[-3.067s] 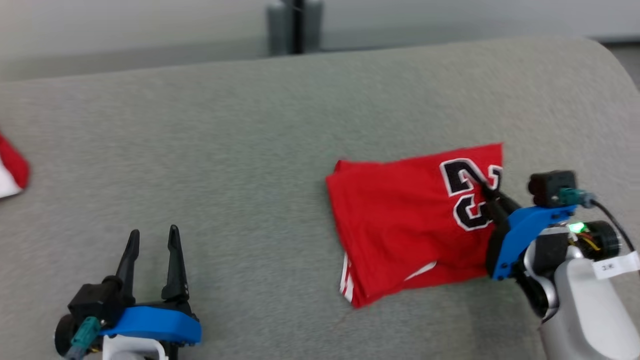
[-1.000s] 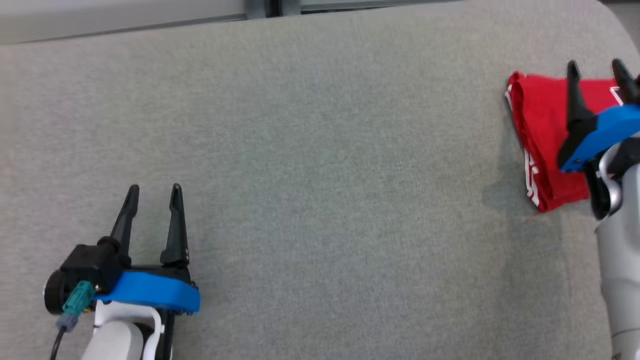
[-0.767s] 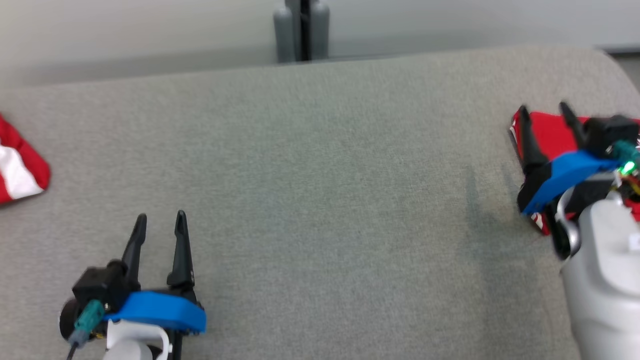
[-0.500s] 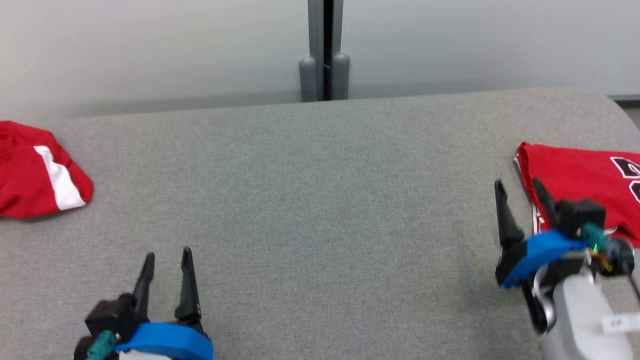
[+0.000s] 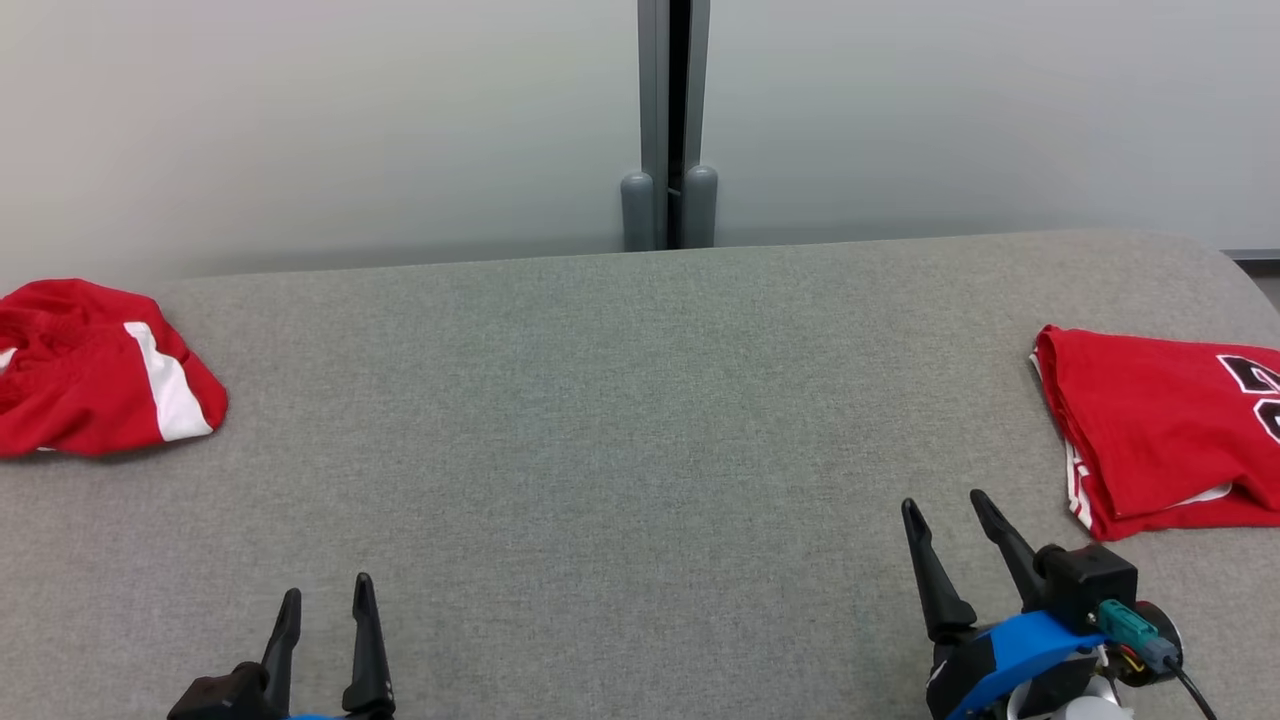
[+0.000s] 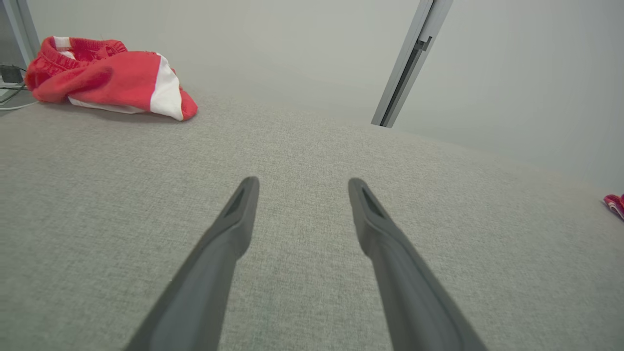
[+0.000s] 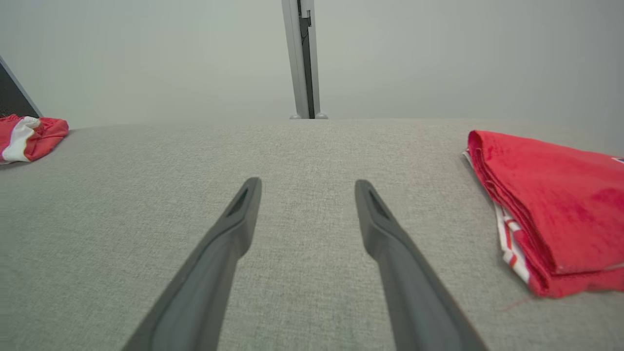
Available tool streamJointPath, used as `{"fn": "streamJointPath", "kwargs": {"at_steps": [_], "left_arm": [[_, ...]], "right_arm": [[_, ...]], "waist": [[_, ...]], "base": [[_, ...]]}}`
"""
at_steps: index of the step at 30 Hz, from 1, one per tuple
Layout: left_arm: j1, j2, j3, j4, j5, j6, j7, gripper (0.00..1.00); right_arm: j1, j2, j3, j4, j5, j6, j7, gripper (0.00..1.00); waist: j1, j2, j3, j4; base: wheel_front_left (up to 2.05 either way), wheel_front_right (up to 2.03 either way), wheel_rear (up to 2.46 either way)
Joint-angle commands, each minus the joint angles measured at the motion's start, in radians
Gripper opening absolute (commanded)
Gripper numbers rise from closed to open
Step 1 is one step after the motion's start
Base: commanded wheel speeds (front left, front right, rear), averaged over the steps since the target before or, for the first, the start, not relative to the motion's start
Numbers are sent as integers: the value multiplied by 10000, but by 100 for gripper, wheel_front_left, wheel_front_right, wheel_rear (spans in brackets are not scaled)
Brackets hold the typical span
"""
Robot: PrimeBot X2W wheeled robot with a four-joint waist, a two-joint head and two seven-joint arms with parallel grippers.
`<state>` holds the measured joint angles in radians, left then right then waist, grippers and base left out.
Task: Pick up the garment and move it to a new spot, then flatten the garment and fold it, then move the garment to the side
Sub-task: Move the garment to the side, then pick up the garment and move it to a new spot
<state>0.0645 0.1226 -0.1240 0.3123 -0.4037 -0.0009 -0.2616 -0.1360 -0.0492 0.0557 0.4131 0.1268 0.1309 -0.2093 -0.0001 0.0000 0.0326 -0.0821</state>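
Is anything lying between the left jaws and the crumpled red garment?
Nothing visible does: bare grey surface runs from the open left jaws to the crumpled garment; the folded jersey lies far right.

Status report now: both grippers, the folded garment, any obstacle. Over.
Left gripper open, empty. Right gripper open, empty, apart from folded red garment on its right. Far left, crumpled red-and-white garment; nothing in the way.

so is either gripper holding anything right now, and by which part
Nothing is held. The left gripper and the right gripper both stand open and empty over the grey surface; the folded red garment lies untouched beside the right one.
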Motion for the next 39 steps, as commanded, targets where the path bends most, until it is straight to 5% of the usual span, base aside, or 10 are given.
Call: {"fn": "streamJointPath", "kwargs": {"at_steps": [1,27,39], "left_arm": [[97,-27,76,-43,88,-72,-44,100],[-106,-200,-3,449,403,-420,-47,100],[-146,2,7,461,455,-358,-47,100]], "right_arm": [[189,-28,12,-99,56,-1,-16,100],[480,-21,3,-74,141,-1,68,100],[622,-20,-138,-166,184,-1,66,100]], "waist": [[1,0,-33,6],[1,0,-346,319],[1,0,-501,3074]], "base": [[0,0,0],[0,0,0],[0,0,0]]}}
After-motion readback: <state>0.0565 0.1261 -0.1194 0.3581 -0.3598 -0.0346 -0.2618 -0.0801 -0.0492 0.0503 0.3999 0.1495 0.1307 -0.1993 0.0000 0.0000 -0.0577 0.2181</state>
